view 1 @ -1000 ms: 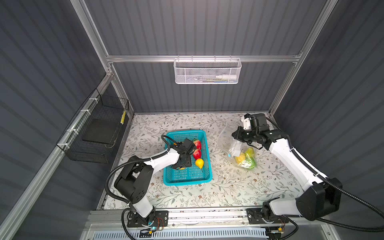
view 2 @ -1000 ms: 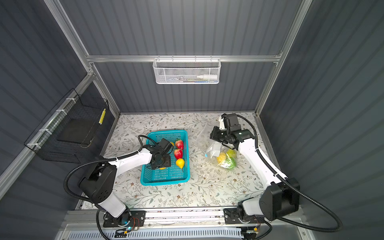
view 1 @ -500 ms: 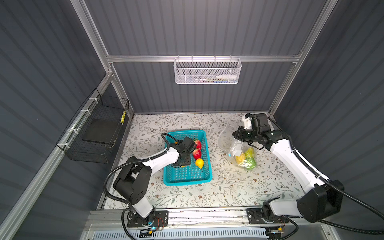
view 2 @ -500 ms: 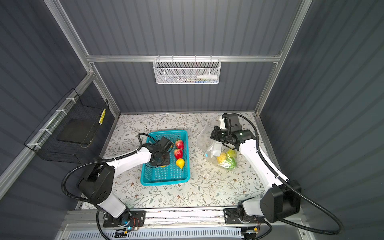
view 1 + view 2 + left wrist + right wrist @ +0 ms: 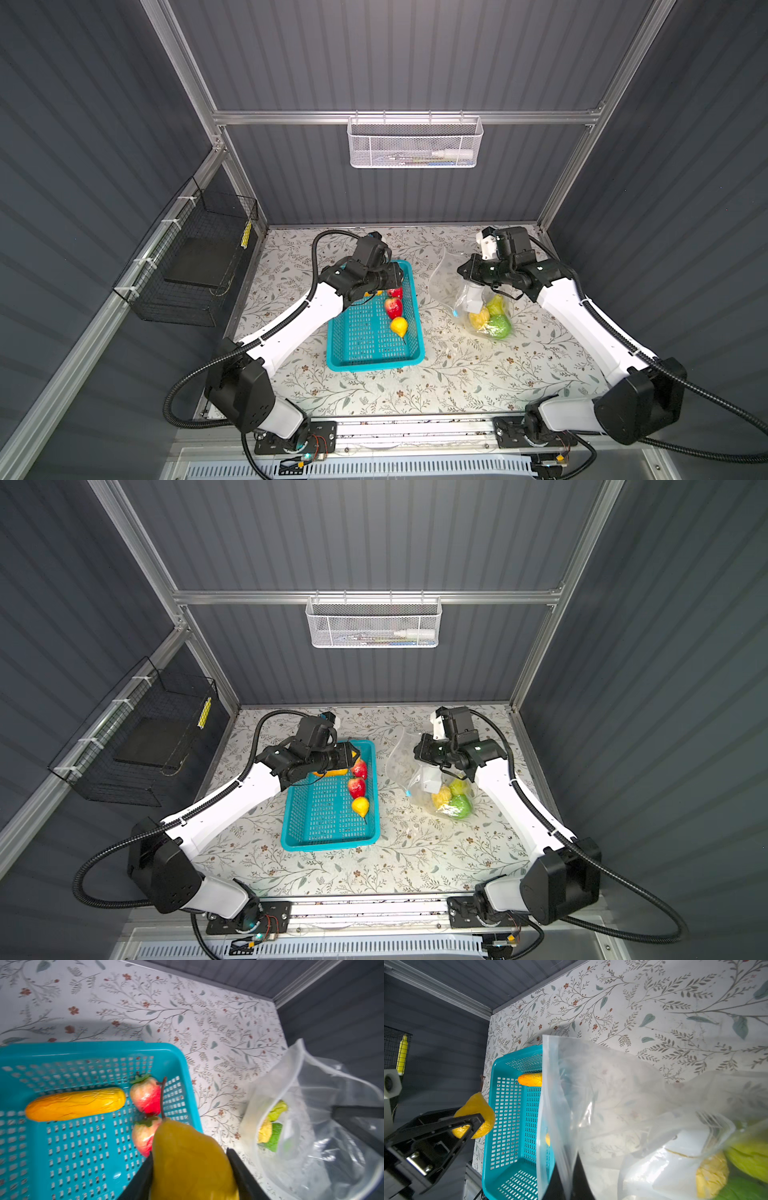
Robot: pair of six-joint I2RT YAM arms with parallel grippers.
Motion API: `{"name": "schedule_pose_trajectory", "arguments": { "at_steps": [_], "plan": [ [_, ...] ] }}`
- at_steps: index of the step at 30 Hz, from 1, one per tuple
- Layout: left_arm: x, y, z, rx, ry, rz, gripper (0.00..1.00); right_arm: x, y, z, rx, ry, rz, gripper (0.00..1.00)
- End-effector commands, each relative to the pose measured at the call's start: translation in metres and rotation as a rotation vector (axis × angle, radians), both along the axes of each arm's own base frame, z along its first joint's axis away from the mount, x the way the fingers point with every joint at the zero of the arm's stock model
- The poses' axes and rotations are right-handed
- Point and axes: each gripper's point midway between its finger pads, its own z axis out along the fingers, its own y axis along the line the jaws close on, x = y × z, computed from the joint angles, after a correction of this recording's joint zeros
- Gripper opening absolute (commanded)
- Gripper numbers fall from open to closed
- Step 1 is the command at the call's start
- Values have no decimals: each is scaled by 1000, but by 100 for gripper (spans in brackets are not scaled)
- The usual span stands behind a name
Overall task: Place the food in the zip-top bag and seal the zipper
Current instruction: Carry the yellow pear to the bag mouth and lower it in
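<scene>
The yellow pear (image 5: 187, 1147) is clamped between the fingers of my left gripper (image 5: 190, 1169). They hold it across its fat belly with the stem pointing away from the wrist, lifted above the teal basket (image 5: 182, 1059). It looks like hollow moulded plastic, so I expect it to be light, stiff and waxy-smooth. That rounded belly could squirt out of flat fingers if I squeeze harder or swing fast. The widest part, where I have it, seems the right place to hold.

Ahead of that gripper and off to one side, the zip-top bag (image 5: 311, 1105) gapes toward it. My right gripper (image 5: 566, 1182) is pinched shut on the bag's mouth edge and holds it up off the table (image 5: 457, 374). The zipper (image 5: 545, 1084) runs away from its fingertips, unsealed. The film looks thin, crinkly and limp. Held at one spot, the mouth may sag or fold, so I judge the stiffer zipper strip to be the place to take it.

Under that gripper, at the bag's bottom, I can make out a yellow citrus (image 5: 478, 318), a green pear (image 5: 495, 303) and a green ball (image 5: 500, 327) beside the white label (image 5: 471, 299).

Beneath the left gripper, the basket holds an orange oblong (image 5: 76, 1103), two strawberries (image 5: 145, 1095) and, in a top view, another yellow fruit (image 5: 398, 325). I judge the loading to be roughly half done.
</scene>
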Motion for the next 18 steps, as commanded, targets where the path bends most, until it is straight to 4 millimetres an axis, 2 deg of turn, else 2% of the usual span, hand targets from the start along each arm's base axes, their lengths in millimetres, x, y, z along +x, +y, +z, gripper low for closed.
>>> {"name": "schedule_pose_trajectory", "arguments": {
  "at_steps": [1,4,7,11,18],
  "plan": [
    [-6,-31,51,-151,-99,-124,49,3,10,11,11,-26,35,0],
    [-12,-51,64,-190,-136,-189,49,-1,21,12,35,-14,74,0],
    [-20,-72,63,-198,-147,-252,49,0,23,11,35,-11,75,0],
    [-27,-94,45,-202,-118,-287,49,0,23,12,39,-11,68,0],
    [-28,-111,10,-176,-63,-310,50,-1,21,12,37,-14,63,0]
  ]
}}
